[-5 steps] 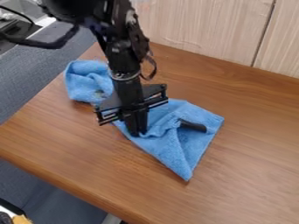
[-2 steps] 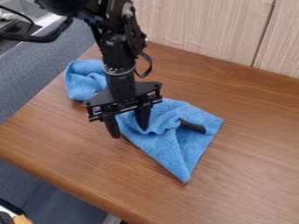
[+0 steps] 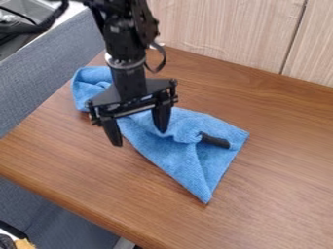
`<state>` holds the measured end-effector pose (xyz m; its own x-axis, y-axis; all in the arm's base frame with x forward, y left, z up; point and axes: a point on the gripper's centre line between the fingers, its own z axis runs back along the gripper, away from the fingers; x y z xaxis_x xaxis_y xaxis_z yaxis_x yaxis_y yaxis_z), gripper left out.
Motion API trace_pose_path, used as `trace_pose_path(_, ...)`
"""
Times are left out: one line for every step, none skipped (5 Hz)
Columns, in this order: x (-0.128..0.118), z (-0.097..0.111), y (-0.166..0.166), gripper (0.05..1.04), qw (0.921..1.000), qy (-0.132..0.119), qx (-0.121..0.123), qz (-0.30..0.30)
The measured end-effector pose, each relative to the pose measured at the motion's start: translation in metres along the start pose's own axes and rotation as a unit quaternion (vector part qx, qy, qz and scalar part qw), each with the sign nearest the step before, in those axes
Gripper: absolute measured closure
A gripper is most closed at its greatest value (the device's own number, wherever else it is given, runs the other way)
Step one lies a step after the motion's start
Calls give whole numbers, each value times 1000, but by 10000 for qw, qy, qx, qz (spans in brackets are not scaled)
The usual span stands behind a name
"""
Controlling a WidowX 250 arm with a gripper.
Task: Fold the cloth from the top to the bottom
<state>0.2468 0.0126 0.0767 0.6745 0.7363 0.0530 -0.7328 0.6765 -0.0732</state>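
Observation:
The black gripper [image 3: 139, 138] hangs over the left-middle part of the cloth, its two fingers spread wide apart with nothing held between them. One finger is over the blue fabric, the other over bare wood beside the cloth's lower left edge. The blue cloth [image 3: 207, 160] lies crumpled in a slanting strip, from a bunched end at upper left to a pointed corner at lower right. Part of its middle is hidden behind the gripper.
A short black object [image 3: 214, 140] sticks out of a fold in the cloth's right part. The brown wooden table [image 3: 273, 194] meets a pale wood panel [image 3: 221, 29] at the back. Grey fabric [image 3: 46, 73] borders its left edge.
The gripper has opened, letting go of the cloth, and has moved up and a little left. The cloth has stayed nearly the same.

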Motion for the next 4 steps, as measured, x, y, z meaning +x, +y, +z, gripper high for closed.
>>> trace_pose_path(3, 23, 0, 83, 9999, -78, -98, -27)
trace_pose_path(6, 46, 1, 83, 9996, -163, -237, 13)
trace_pose_path(6, 57, 3, 83, 9992, -182, -350, 74)
trace_pose_path(7, 64, 4, 83, 9985, -264, -472, 74)
